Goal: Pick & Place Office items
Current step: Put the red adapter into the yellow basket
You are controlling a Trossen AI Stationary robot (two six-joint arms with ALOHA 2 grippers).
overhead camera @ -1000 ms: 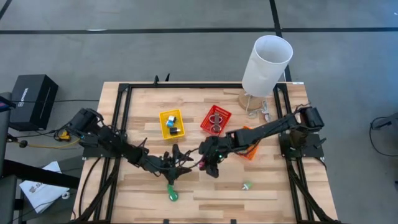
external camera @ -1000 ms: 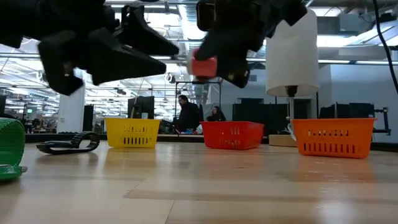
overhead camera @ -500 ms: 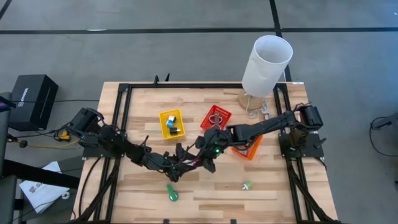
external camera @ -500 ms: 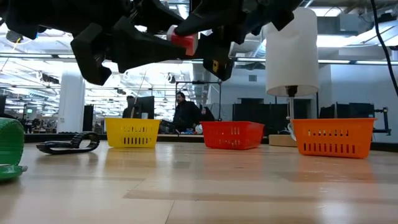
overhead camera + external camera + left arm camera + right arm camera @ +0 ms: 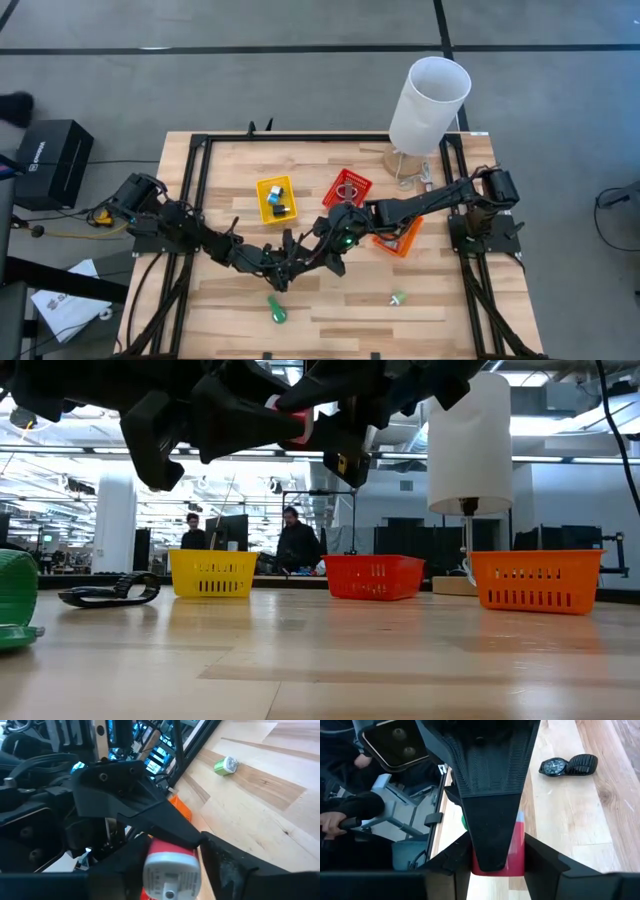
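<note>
A small red cylinder with a grey-white end cap [image 5: 298,425] is up in the air over the middle of the table, between both grippers. My left gripper [image 5: 308,257] reaches it from the table's left, and my right gripper [image 5: 332,248] from the right. Both are shut on it, their finger pairs crossed. Still on the table are a green item [image 5: 276,310], a small green-and-white item [image 5: 397,298] and a black wristwatch [image 5: 567,765], which lies flat. My left gripper [image 5: 170,870] pinches the red cylinder's capped end [image 5: 170,862] between its two fingers, coming level from the table's left. The cylinder is lifted clear of the table. My right gripper [image 5: 497,865] pinches the cylinder's red body [image 5: 517,847] between its two fingers, from the table's right. One left finger [image 5: 495,795] lies across the cylinder and hides most of it.
A yellow bin [image 5: 262,190] with small blue and black items, a red bin [image 5: 362,180] with metal rings and an orange bin [image 5: 402,247] stand across the middle. A tall white cylinder [image 5: 428,105] stands at the far right. People stand in the room beyond.
My right gripper has carried the red cylinder up and toward the table's left and far side. My left gripper has risen and moved right to meet it, and its fingers now lie on the cylinder. Over the last half second both have stayed nearly still.
</note>
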